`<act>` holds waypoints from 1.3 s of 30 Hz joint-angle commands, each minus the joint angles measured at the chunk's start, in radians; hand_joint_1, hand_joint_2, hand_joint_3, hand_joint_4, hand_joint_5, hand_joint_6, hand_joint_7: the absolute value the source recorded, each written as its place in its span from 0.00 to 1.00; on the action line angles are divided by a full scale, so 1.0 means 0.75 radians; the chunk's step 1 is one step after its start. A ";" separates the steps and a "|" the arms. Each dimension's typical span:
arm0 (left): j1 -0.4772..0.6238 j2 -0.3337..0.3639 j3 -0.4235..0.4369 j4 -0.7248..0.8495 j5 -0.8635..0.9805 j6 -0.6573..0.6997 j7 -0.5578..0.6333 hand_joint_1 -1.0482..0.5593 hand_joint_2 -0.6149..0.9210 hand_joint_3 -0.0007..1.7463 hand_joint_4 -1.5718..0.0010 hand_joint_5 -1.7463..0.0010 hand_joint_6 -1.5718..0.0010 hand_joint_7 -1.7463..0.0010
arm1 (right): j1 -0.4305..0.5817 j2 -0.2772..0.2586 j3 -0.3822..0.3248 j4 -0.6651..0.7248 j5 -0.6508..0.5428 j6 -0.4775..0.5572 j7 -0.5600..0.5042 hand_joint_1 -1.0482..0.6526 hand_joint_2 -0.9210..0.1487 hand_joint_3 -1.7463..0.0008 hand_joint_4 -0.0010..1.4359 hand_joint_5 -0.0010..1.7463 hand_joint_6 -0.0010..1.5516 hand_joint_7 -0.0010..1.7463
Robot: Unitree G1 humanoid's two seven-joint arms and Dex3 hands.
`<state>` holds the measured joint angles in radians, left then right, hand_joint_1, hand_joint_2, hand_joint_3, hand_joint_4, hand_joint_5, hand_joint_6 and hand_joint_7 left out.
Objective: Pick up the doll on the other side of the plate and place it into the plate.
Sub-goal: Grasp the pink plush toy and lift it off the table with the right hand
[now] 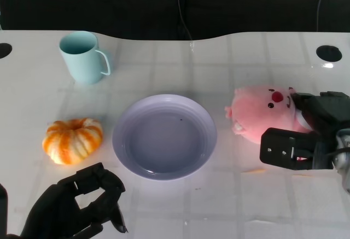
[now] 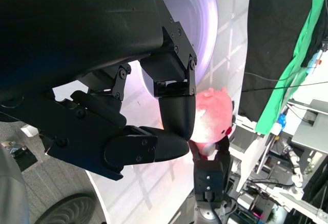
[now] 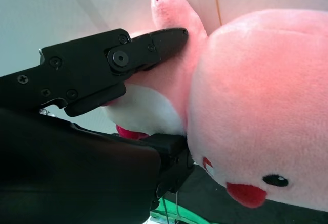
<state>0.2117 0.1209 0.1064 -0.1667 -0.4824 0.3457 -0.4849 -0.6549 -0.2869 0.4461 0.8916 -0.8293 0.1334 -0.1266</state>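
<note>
A pink plush doll (image 1: 261, 114) with a red nose lies on the white table, just right of the lilac plate (image 1: 124, 120). My right hand (image 1: 306, 136) comes in from the right and is closing around the doll's body. In the right wrist view one finger (image 3: 154, 44) is at one side of the doll (image 3: 256, 106), and the thumb sits under its white belly. The doll rests on the table. My left hand (image 1: 82, 202) hovers near the front edge, left of the plate, fingers curled in with nothing in them. The left wrist view shows the left hand (image 2: 154, 96), plate (image 2: 202, 24) and doll (image 2: 215, 116).
A light blue mug (image 1: 82, 56) stands at the back left. An orange segmented toy (image 1: 73, 139) lies left of the plate. A round black hole (image 1: 328, 53) sits in the table's far right corner, before a dark backdrop.
</note>
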 commanded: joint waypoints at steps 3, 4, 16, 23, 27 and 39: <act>0.005 0.010 0.007 -0.010 -0.002 -0.019 0.006 0.34 0.93 0.26 0.51 0.09 0.50 0.34 | -0.032 0.021 0.025 0.114 0.040 -0.013 -0.042 0.46 0.10 1.00 0.43 0.05 0.44 0.03; 0.006 0.009 0.006 -0.010 0.001 -0.022 0.008 0.34 0.93 0.26 0.51 0.09 0.49 0.34 | -0.037 0.019 0.030 0.130 0.043 -0.033 -0.060 0.48 0.11 1.00 0.51 0.07 0.49 0.04; 0.015 0.016 0.005 -0.036 -0.001 -0.007 0.024 0.33 0.93 0.24 0.50 0.10 0.47 0.37 | -0.071 0.005 0.087 0.333 0.058 -0.241 -0.335 0.48 0.01 0.97 0.56 0.96 0.84 0.03; 0.020 0.020 0.004 -0.039 0.002 -0.012 0.024 0.33 0.95 0.20 0.49 0.12 0.46 0.39 | -0.082 0.003 0.116 0.398 0.071 -0.285 -0.445 0.48 0.00 0.88 0.56 1.00 0.48 0.82; 0.021 0.021 0.006 -0.044 -0.002 -0.011 0.021 0.33 0.97 0.19 0.49 0.12 0.46 0.40 | -0.078 -0.001 0.128 0.397 0.072 -0.329 -0.474 0.48 0.00 0.89 0.57 1.00 0.44 0.91; 0.018 0.023 0.012 -0.060 -0.009 0.018 0.042 0.33 1.00 0.14 0.51 0.11 0.48 0.37 | -0.067 -0.013 0.141 0.361 0.079 -0.410 -0.582 0.50 0.05 0.94 0.60 1.00 0.45 0.95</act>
<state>0.2209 0.1233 0.1076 -0.1999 -0.4837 0.3519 -0.4659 -0.7276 -0.2842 0.5502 1.1656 -0.7727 -0.1607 -0.5550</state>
